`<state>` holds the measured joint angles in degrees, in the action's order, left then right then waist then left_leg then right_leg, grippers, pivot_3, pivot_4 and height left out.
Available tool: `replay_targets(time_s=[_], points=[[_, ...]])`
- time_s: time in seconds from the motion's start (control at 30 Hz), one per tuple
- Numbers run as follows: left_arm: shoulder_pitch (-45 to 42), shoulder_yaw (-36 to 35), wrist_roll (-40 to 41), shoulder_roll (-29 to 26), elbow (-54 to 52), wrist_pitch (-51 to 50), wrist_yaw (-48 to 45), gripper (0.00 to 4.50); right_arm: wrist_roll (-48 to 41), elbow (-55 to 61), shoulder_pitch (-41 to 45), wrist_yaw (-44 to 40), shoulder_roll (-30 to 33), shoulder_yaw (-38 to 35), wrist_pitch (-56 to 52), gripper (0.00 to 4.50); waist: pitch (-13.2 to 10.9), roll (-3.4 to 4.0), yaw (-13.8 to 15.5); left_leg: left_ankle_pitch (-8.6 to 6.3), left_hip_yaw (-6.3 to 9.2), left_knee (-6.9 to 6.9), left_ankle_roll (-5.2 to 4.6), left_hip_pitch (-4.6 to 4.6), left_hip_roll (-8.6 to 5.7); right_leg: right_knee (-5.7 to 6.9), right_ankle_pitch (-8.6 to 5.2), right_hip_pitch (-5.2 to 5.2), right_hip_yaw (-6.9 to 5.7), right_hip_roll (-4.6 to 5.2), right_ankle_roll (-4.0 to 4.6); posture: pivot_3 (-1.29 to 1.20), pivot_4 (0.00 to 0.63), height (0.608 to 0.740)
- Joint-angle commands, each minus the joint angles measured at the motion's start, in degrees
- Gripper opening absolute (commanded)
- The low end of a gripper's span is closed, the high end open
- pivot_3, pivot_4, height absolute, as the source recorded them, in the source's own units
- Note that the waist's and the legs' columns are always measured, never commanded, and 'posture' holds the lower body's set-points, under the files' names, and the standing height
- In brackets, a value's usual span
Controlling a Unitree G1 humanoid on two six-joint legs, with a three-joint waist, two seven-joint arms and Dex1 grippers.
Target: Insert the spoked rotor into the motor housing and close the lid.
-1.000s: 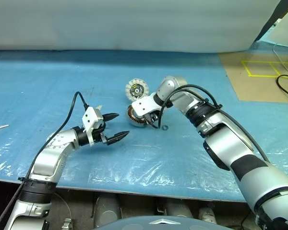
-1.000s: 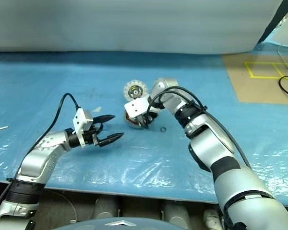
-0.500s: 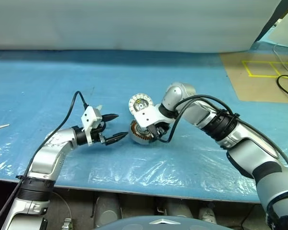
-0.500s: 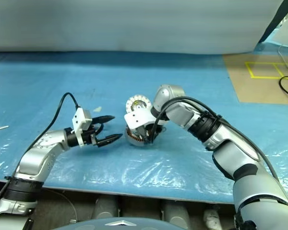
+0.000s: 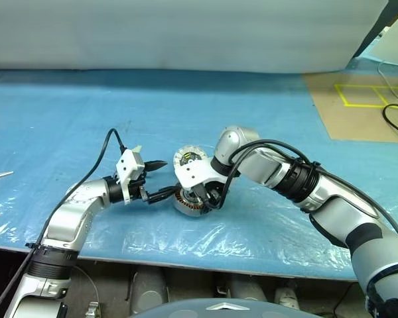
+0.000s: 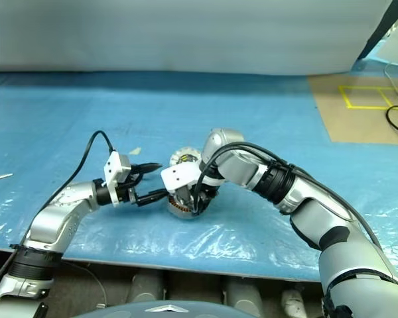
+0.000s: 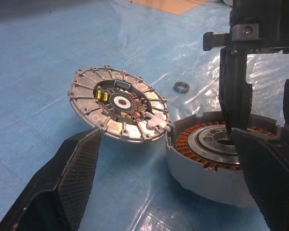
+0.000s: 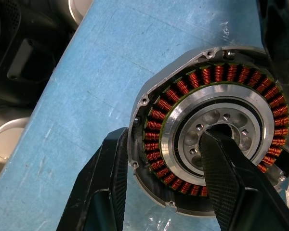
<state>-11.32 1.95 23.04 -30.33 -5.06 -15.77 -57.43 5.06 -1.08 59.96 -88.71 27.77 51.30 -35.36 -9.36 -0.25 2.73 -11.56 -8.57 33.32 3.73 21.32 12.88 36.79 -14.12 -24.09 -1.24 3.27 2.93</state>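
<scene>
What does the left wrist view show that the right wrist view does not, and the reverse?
Left wrist view: the lid, segmented face up, tilted beside the motor housing, a small metal ring, and the open left gripper. Right wrist view: the right gripper from above, one finger outside the wall, one in the centre hole, and the table edge. Both: the motor housing with copper windings, on the blue sheet.

A workshop bench: blue plastic sheet [image 5: 86,112], motor housing [image 7: 216,161] parts.

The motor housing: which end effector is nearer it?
Right. The right end effector grips the motor housing wall, one finger in its hub; the left end effector waits open beside it.
</scene>
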Motion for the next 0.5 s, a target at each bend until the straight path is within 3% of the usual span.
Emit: replay_targets(time_s=[0.03,0.17,0.5], points=[[-0.9,-0.55,0.55,-0.4,-0.97,0.34,-0.35,4.5,1.78,-0.86,-0.57,1.05,-0.22,-0.45,1.3,2.81,0.0,0.0,-0.02,-0.01,0.0,0.0,0.01,-0.08,0.0,0.0,-0.01,0.07,0.0,0.0,0.01,0.0,0.15,0.74],[-0.87,-0.74,0.72,-0.57,-0.97,0.13,-0.42,4.5,0.73,-0.09,1.45,-2.42,0.12,-0.97,0.37,4.14,0.0,0.0,-0.03,-0.01,0.0,0.01,0.02,-0.24,0.0,0.0,-0.11,0.19,0.03,0.0,0.18,0.0,0.15,0.74],[-3.36,-0.01,-0.08,-0.25,2.2,0.93,-1.33,4.5,-11.47,0.81,12.94,-3.79,-0.38,-5.47,-4.71,4.14,0.0,0.0,-0.04,-0.01,0.0,-0.02,0.02,-0.24,-0.01,0.0,-0.09,0.19,0.04,-0.01,0.15,0.0,0.15,0.74]])
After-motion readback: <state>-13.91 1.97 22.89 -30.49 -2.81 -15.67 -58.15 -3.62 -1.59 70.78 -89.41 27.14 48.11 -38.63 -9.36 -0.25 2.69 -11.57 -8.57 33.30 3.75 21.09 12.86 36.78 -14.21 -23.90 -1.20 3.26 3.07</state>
